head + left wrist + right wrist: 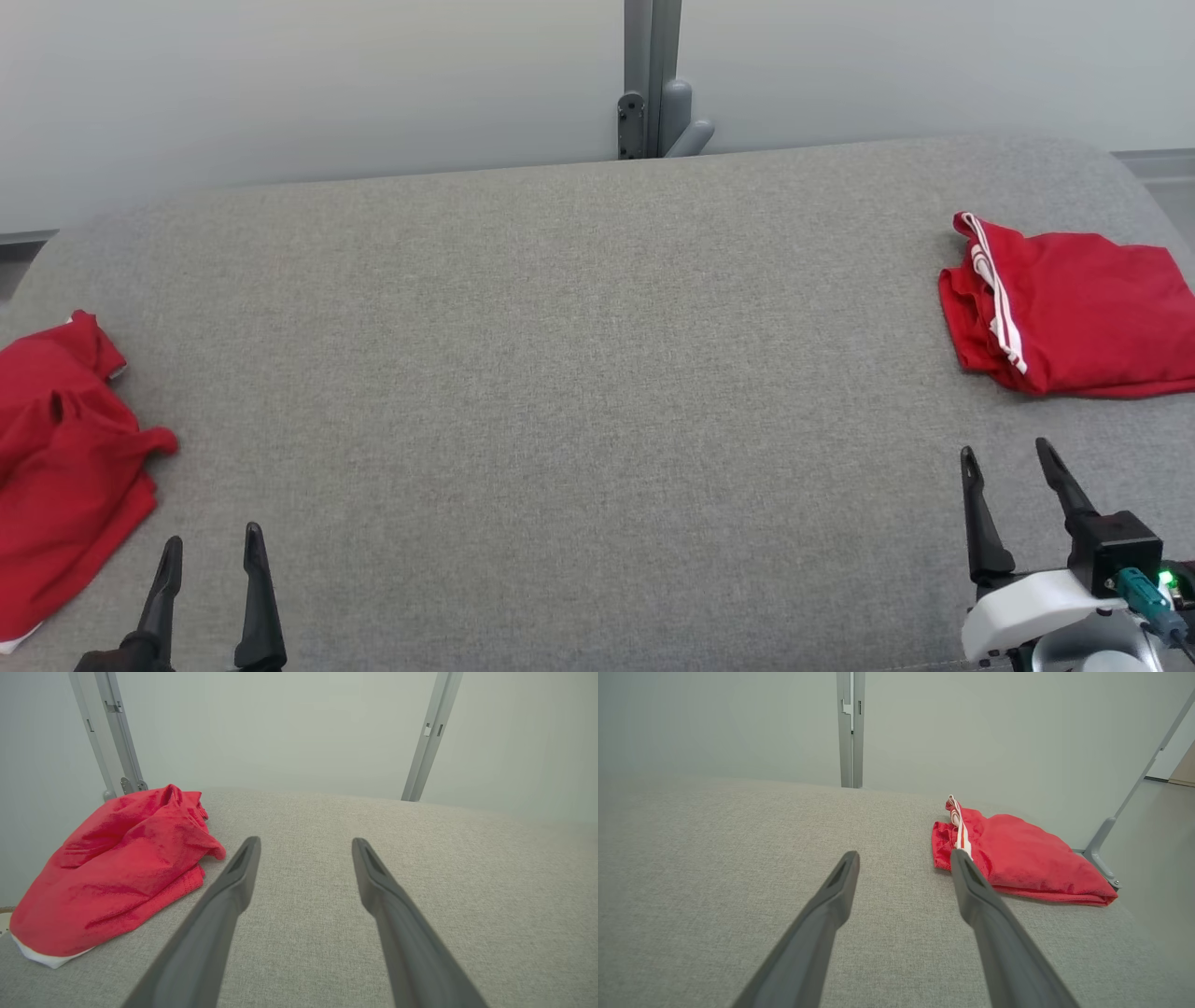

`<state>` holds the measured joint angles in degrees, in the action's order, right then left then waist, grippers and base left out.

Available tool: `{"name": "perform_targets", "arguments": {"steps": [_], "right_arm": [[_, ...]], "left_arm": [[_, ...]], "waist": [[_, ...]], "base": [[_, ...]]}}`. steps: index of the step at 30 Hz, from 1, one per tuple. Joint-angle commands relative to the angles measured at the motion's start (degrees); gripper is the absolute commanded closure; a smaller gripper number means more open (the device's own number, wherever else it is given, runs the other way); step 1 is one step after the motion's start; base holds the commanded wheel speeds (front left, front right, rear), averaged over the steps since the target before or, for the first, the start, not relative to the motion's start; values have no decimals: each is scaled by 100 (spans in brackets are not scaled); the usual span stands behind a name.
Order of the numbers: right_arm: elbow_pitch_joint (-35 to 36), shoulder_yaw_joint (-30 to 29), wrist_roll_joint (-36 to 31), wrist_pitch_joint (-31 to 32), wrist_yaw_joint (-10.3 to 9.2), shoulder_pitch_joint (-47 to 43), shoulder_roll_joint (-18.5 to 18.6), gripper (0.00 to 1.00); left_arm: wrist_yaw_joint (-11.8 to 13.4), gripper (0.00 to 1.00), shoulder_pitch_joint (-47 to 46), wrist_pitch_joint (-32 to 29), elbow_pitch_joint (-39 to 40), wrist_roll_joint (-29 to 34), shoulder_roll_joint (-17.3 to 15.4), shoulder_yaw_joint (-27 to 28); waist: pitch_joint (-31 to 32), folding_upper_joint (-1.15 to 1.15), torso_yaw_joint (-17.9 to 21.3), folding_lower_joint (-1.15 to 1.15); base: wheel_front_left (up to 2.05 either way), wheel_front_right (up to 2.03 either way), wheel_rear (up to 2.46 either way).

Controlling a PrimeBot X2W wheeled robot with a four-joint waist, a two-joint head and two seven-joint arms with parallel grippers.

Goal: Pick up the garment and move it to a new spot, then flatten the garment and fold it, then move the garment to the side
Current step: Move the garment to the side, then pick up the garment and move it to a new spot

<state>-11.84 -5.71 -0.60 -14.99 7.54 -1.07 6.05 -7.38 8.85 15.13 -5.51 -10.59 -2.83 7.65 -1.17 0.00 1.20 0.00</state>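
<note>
- A big grey table [579, 373] with a soft cloth top fills most of the head view.
- A crumpled red garment [65, 467] lies at the left edge of the table, on the near side. It is bunched up in folds and bumps.
- In the left wrist view this crumpled red garment [121, 872] has a thin white edge [42, 956] at its near end. It may be a shirt, but it is too bunched up to tell.
- A folded red garment [1083, 308] lies flat at the right edge of the table, farther away. White stripes [997, 299] run along its left side.
- The two red things are well apart, with bare grey table between them.
- The left pincer [213, 534] is at the near left, just beside the crumpled red garment but not touching it. Its two dark fingers are spread apart and hold nothing.
- In its own wrist view the left pincer [306, 840] points at bare table, with the red heap off to its left.
- The right pincer [1006, 448] is at the near right, just on the near side of the folded red garment. Its fingers are wide apart too, and nothing is between them.
- In its own wrist view the right pincer [904, 853] hangs over the table, and the folded red garment [1017, 858] lies past its right finger.
- A pale wall stands behind the table, with a grey post [651, 75] in the middle.
</note>
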Motion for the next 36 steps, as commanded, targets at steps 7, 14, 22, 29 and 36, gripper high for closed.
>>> {"name": "perform_targets", "arguments": {"steps": [7, 14, 22, 29, 36], "right_arm": [[-228, 90, 37, -23, -10, -96, -280, 0], [-267, 103, 185, -22, -10, 8, -312, 0], [-291, 100, 272, -23, -10, -77, -314, 0], [-226, 128, 385, -20, -10, -132, -312, 0], [-184, 147, 425, -20, -10, -261, -312, 0]], "left_arm": [[43, 0, 19, 0, -153, -67, -17, 125], [15, 0, -158, 0, -242, -42, -17, 147], [1, 0, -98, 0, -229, -72, -17, 143], [-1, 0, -116, 1, -191, -90, -16, 125], [71, 0, 9, 0, -176, -129, -18, 130]], "waist": [[113, 0, 153, 0], [75, 0, 177, 0], [99, 0, 67, 0], [143, 0, -467, 0], [203, 0, -1772, 0]], "base": [[0, 0, 0], [0, 0, 0], [0, 0, 0], [0, 0, 0], [0, 0, 0]]}}
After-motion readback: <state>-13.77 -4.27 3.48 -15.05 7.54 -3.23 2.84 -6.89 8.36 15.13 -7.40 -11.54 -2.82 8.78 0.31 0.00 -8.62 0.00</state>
